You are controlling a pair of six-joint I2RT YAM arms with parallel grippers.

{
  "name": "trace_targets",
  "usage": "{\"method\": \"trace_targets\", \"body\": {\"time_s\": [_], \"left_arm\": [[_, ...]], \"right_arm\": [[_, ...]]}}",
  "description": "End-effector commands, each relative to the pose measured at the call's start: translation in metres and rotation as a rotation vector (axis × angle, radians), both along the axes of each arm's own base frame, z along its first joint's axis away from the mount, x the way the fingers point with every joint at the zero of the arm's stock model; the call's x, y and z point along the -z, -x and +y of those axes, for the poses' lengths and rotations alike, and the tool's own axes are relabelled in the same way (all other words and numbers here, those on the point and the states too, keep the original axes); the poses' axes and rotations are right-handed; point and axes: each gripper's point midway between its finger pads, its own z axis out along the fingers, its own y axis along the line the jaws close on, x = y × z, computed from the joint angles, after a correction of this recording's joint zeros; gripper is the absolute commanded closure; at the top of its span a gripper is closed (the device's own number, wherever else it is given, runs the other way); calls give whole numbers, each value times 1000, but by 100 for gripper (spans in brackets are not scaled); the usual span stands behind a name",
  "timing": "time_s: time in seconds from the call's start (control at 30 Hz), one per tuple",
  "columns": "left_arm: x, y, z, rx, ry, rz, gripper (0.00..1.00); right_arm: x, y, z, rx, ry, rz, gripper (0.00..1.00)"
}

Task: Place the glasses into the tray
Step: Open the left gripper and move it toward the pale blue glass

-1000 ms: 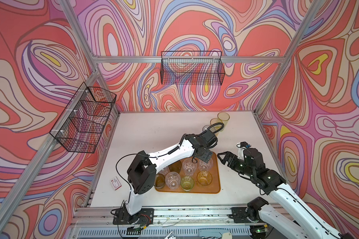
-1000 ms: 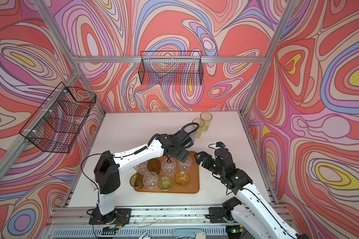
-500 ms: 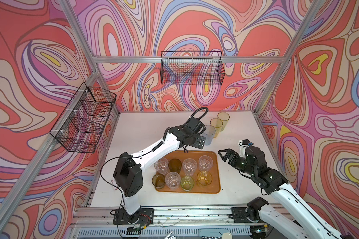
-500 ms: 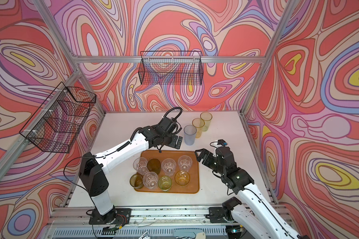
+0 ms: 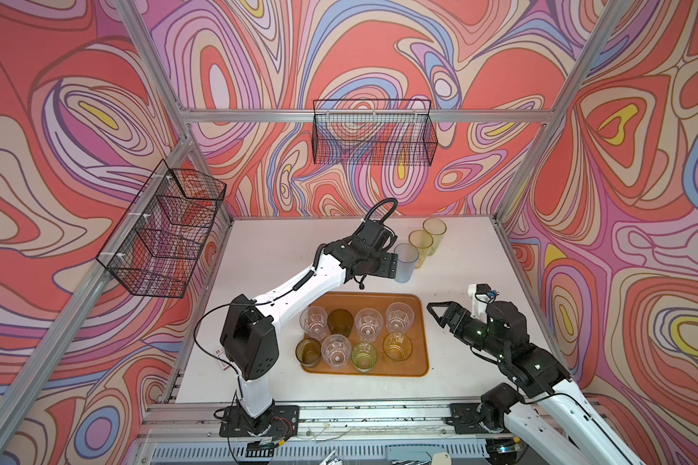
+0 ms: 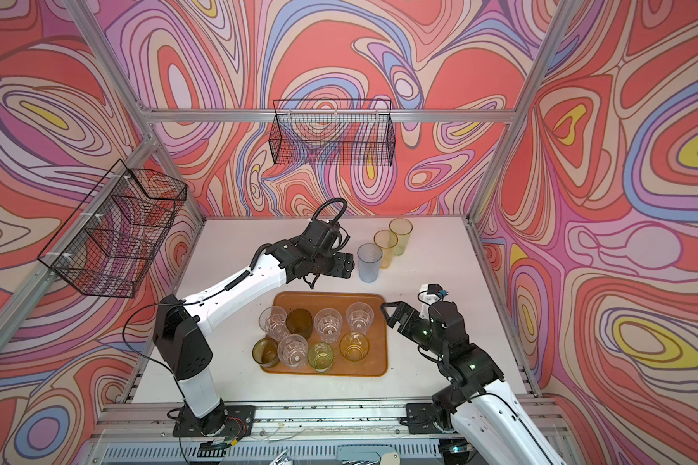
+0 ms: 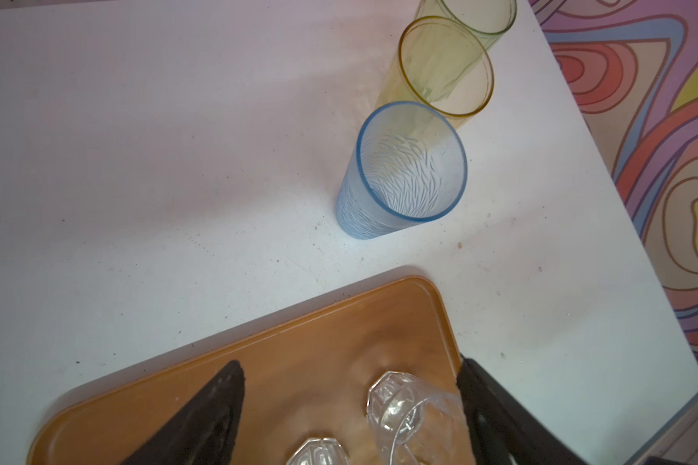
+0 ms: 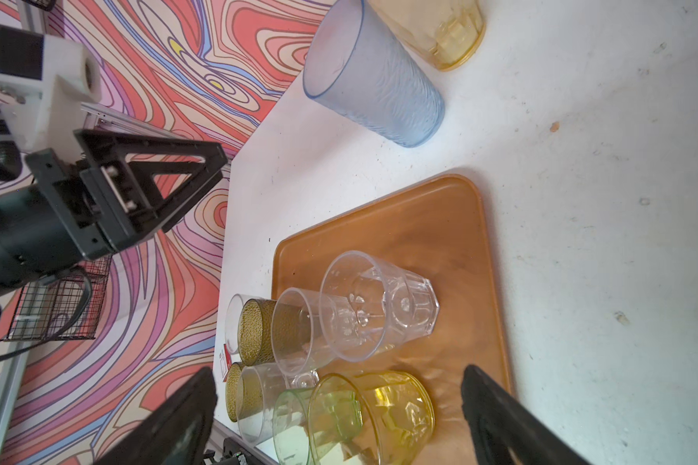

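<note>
Eight short glasses [image 5: 368, 324] are set upright in the tray [image 5: 379, 300], in two rows of four; this part of the task is judged complete. Three tall tumblers stand outside it on the desk [image 5: 279, 249], in a line beyond the tray's far right corner: the pale blue tumbler [image 5: 405, 262] nearest, then the yellow tumbler [image 5: 420, 247], then the yellow-green tumbler [image 5: 435, 235]. These are left to be transferred. The left tool [image 5: 393, 266] is held near the pale blue tumbler, jaws apart and empty. The right tool [image 5: 435, 315] is held beside the tray's right edge, jaws apart, nothing gripped.
</note>
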Motion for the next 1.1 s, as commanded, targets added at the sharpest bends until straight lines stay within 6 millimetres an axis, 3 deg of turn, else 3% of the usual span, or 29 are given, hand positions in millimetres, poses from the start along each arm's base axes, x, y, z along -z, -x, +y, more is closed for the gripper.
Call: {"method": "trace_targets", "body": {"time_s": [0.0, 0.2, 0.43, 0.8, 1.07], "left_arm": [[-2, -18, -19, -17, 87, 12, 19], [8, -43, -35, -37, 83, 42, 25], [26, -71, -34, -77, 44, 47, 30], [56, -95, -28, -78, -21, 50, 48], [69, -102, -32, -70, -12, 66, 59]], "right_arm": [[6, 5, -3, -4, 20, 8, 3], [-5, 8, -7, 4, 27, -14, 3], [-13, 10, -18, 23, 113, -10, 3], [-23, 5, -31, 92, 156, -15, 3], [-10, -1, -29, 80, 193, 27, 3]]}}
